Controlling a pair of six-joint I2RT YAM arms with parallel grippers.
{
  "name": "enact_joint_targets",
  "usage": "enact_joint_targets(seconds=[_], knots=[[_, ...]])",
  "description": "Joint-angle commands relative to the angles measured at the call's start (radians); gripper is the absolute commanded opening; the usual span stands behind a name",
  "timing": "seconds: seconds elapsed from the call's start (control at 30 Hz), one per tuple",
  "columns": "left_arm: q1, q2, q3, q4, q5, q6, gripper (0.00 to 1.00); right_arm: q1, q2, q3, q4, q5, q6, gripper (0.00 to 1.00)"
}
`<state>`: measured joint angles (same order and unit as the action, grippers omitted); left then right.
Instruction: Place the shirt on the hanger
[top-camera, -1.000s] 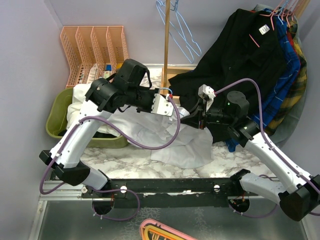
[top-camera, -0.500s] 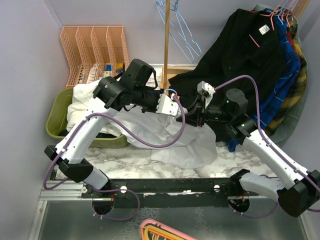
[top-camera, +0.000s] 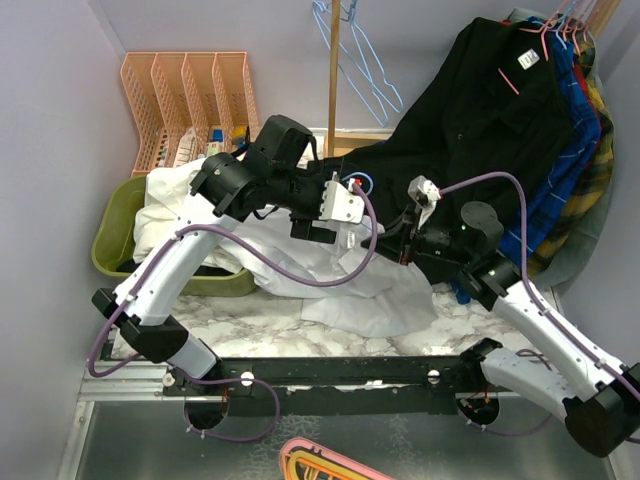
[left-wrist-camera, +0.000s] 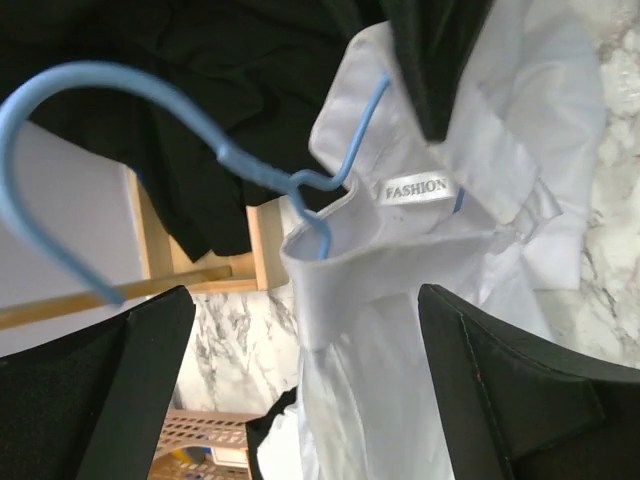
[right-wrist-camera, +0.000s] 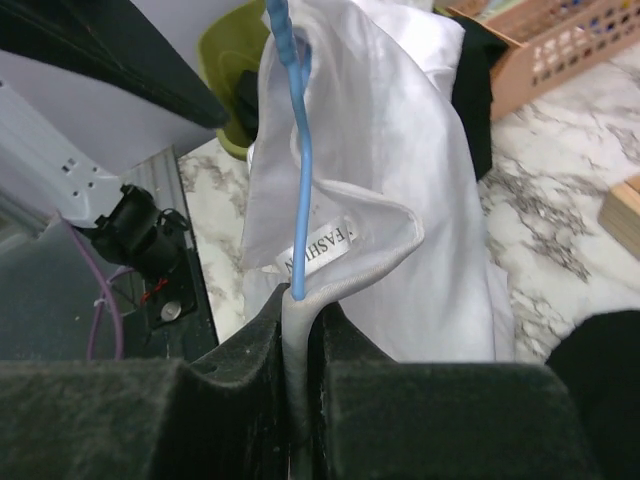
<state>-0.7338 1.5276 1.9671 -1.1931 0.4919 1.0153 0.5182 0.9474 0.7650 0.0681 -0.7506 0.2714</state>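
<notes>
Black shirt (top-camera: 470, 110) hangs right of the wooden pole (top-camera: 333, 80), its hem down near the pole's base. The shirt (top-camera: 350, 285), white, lies crumpled on the marble table (top-camera: 260, 320) in front of the pole, spilling leftward into the green tub (top-camera: 110, 245). Pink file rack (top-camera: 190, 90) stands left of the pole, at the back wall. Left gripper (left-wrist-camera: 305, 290), in front of the pole: jaws spread wide, nothing held, collar hanging between them. Right gripper (right-wrist-camera: 298, 305), front-right of the pole: jaws pinched tight on a collar fold. Hanger (left-wrist-camera: 245, 165): light-blue hook pokes out of the collar, wire running inside it. "FASHION" neck label (left-wrist-camera: 416, 188) shows inside the collar.
</notes>
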Motion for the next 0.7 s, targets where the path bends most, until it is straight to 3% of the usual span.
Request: enact_joint_targets(seconds=[0.0,0.2,0.33,0.53,0.67], knots=[[0.007,-0.022,-0.032,0.097,-0.119,-0.072,0.99,0.003,-0.12,-0.072,-0.031,0.23,0.091,0.02],[0.13,-0.055,-0.111,0.108,-0.143,-0.056,0.99,0.003,-0.265,-0.147,-0.111,0.394,0.141,0.02],[0.209,-0.075,-0.198,0.114,-0.123,-0.013,0.95,0.003,-0.32,-0.131,-0.171,0.375,0.125,0.02],[0.306,-0.046,-0.214,0.104,-0.094,0.036,0.92,0.002,-0.353,-0.047,-0.325,0.316,0.049,0.02],[0.37,-0.025,-0.215,0.123,-0.076,0.051,0.97,0.003,-0.39,-0.016,-0.383,0.286,0.034,0.02]])
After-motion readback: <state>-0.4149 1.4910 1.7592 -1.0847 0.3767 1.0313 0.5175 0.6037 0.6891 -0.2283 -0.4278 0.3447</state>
